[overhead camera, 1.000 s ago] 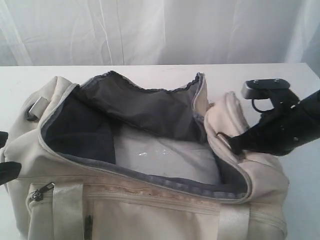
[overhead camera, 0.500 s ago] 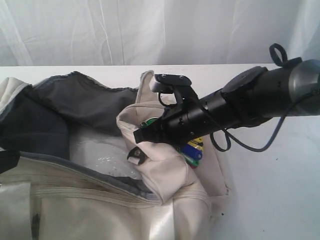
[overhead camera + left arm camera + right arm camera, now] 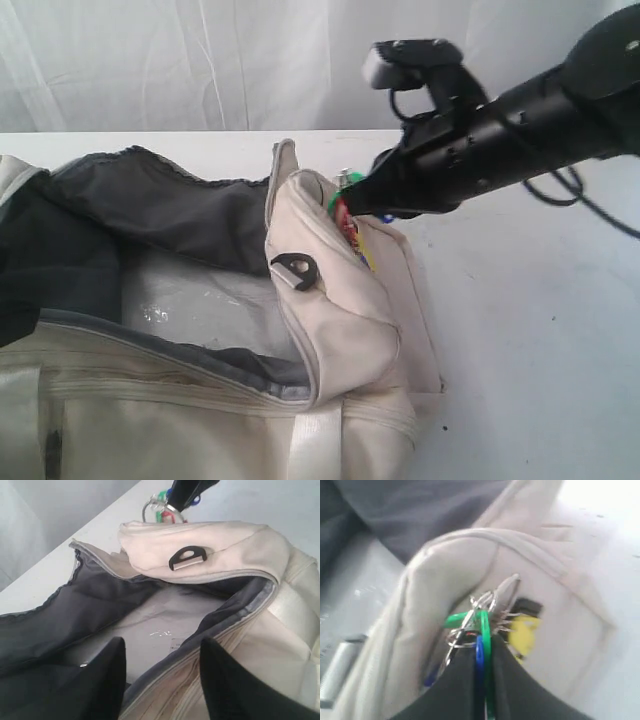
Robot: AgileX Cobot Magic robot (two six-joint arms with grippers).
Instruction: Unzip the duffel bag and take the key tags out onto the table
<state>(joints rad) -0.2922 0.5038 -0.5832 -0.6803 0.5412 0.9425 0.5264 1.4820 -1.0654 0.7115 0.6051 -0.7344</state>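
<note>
The cream duffel bag (image 3: 340, 330) lies unzipped on the white table (image 3: 530, 330), its dark grey lining (image 3: 170, 215) showing. My right gripper (image 3: 350, 205) is shut on the key tags (image 3: 350, 222) just above the bag's end pocket; green, red and yellow tags hang from it. In the right wrist view the key tags (image 3: 485, 625) sit pinched between the fingers, a yellow tag (image 3: 522, 632) dangling over the bag's fabric (image 3: 440, 580). My left gripper (image 3: 162, 652) stands open over the bag's near zipper edge (image 3: 215, 625), holding nothing. The left wrist view also shows the key tags (image 3: 162, 510) beyond the pocket.
A black D-ring (image 3: 295, 268) sits on the bag's end pocket. The bag's pale bottom (image 3: 200, 305) shows inside the opening. White curtains (image 3: 200, 60) hang behind the table. Bare tabletop lies to the right of the bag.
My right gripper reached into the bag's end, closed on the key tags and has lifted them up to the mouth of the pocket. The bag has shifted left.
</note>
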